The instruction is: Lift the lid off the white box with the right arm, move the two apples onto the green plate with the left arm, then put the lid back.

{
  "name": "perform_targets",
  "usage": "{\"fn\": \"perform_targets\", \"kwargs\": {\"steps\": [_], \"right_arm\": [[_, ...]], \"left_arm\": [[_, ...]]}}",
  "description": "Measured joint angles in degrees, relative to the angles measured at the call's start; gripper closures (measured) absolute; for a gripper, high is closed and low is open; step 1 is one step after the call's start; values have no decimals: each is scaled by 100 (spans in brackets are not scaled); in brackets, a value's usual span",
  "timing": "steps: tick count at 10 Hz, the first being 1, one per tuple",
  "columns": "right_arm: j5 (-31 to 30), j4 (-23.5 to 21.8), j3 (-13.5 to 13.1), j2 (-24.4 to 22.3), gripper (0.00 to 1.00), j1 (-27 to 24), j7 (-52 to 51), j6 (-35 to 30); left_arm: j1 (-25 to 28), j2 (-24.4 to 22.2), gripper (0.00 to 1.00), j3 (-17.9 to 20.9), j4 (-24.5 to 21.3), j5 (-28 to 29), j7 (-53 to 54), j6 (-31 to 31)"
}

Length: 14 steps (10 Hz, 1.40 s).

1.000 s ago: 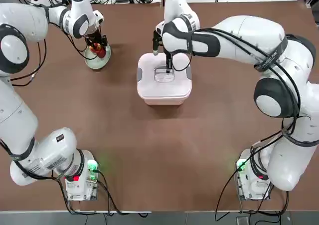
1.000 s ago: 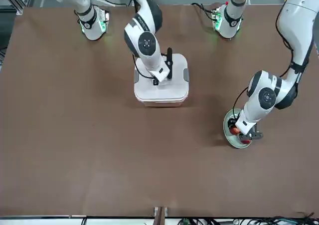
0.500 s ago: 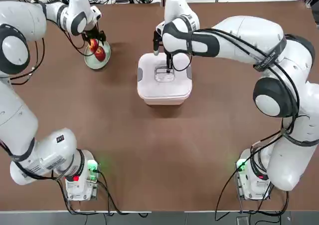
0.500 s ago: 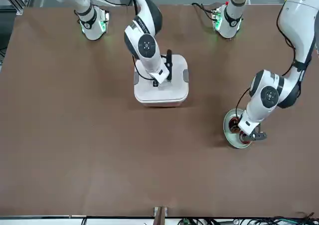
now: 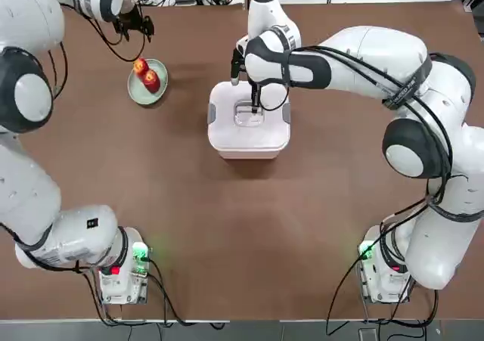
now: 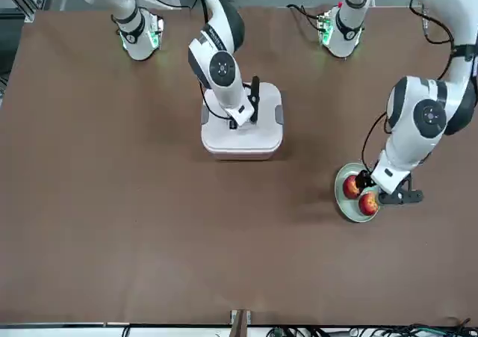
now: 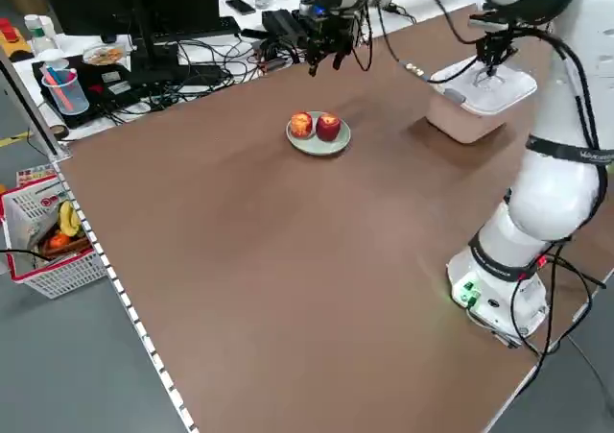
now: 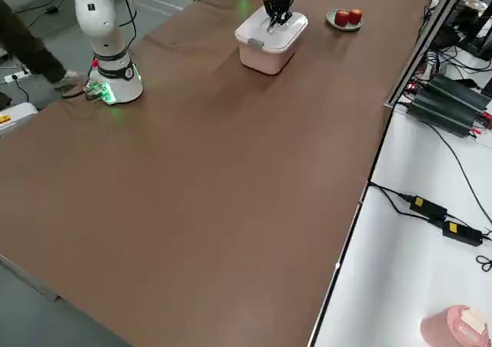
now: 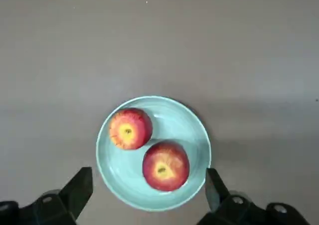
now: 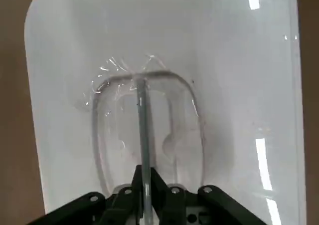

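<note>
Red apples sit together on the green plate [image 5: 147, 86]; lid [image 5: 249, 116] back on the white box [image 5: 249, 146].
My left gripper [image 9: 149, 197] hangs spread and empty above the two apples [image 9: 147, 149], my right gripper [image 10: 144, 185] pinches the lid's handle [image 10: 143, 120]; only letting go remains, I judge.

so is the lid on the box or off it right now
On. The lid sits flush on the white box, clips at both sides, with the right end effector closed on its bar handle.

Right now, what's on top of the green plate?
Two apples sit side by side on the plate. Plate parts beneath them are hidden. The open left gripper hangs above.
</note>
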Motion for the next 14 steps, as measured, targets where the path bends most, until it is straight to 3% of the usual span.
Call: {"fn": "perform_targets", "kwargs": {"steps": [2, 3, 8, 9, 11, 14], "right_arm": [[0, -1, 0, 1, 93, 1, 171, 1], [1, -2, 2, 9, 83, 6, 290, -1], [2, 74, -106, -57, 9, -70, 435, 4], [3, 101, -204, -183, 0, -127, 526, -62], [9, 123, -406, -569, 0, -391, 623, -323], [-336, 103, -467, -1087, 0, -1495, 629, -757]], "left_arm": [[-437, -461, 0, 362, 335, -247, 248, -1082], [-478, -711, 0, 380, 492, -469, 431, -1565], [-523, -1099, 0, 282, 1674, -785, 642, -3534], [-529, -1132, 0, 268, 1872, -799, 645, -3787], [-528, -1189, 0, 251, 2076, -848, 648, -4116], [-528, -1193, 0, 187, 2103, -909, 649, -4132]]}}
